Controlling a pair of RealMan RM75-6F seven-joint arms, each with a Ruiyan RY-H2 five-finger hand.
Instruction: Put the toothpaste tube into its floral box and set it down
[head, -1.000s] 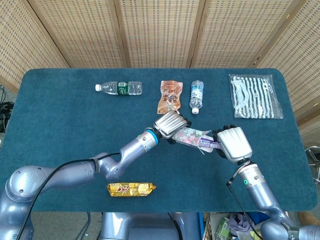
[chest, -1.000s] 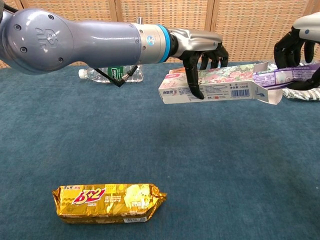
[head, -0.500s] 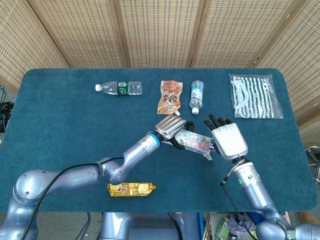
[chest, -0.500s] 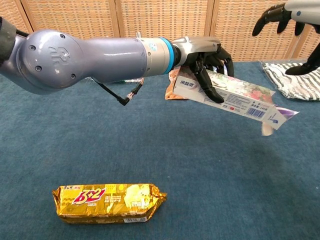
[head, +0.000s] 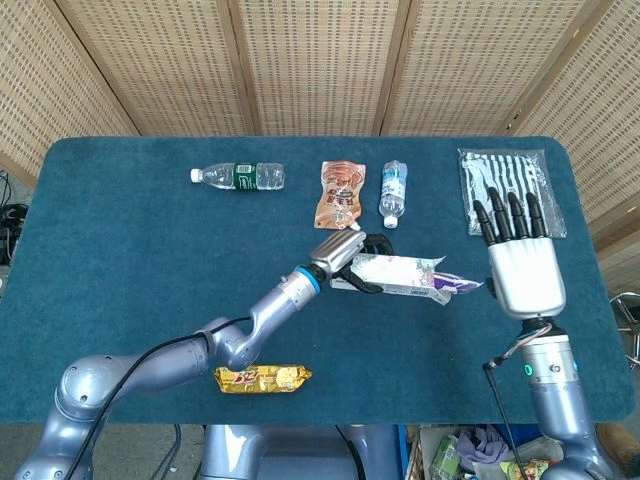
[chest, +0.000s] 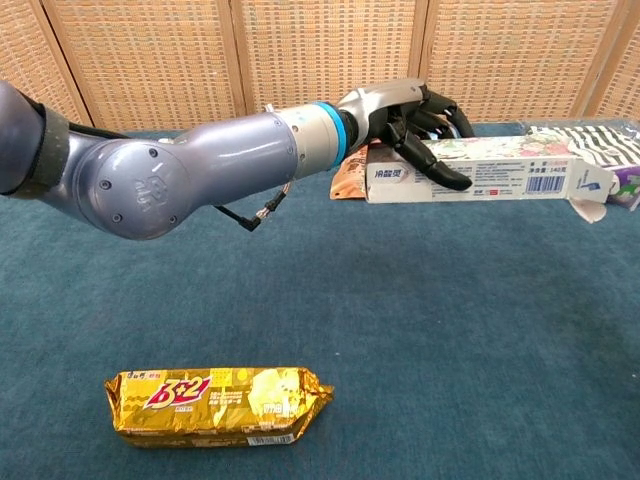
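Note:
My left hand (head: 340, 256) (chest: 415, 115) grips the left end of the floral toothpaste box (head: 400, 275) (chest: 490, 180) and holds it level, low over the table. The purple end of the toothpaste tube (head: 462, 285) (chest: 628, 180) sticks out of the box's open right end, with a flap hanging beside it. My right hand (head: 520, 255) is off to the right of the box, fingers spread and pointing away from me, holding nothing. It does not show in the chest view.
A gold snack bar (head: 262, 378) (chest: 215, 404) lies near the front edge. At the back lie a green-label bottle (head: 240, 176), an orange pouch (head: 340, 194) and a small water bottle (head: 394, 192). A striped cloth (head: 505, 192) lies at the back right on the blue table (head: 120, 250).
My right hand let go of the tube and moved away to the right, opening up. My left hand tilted the box down, then brought it level, with the tube inside.

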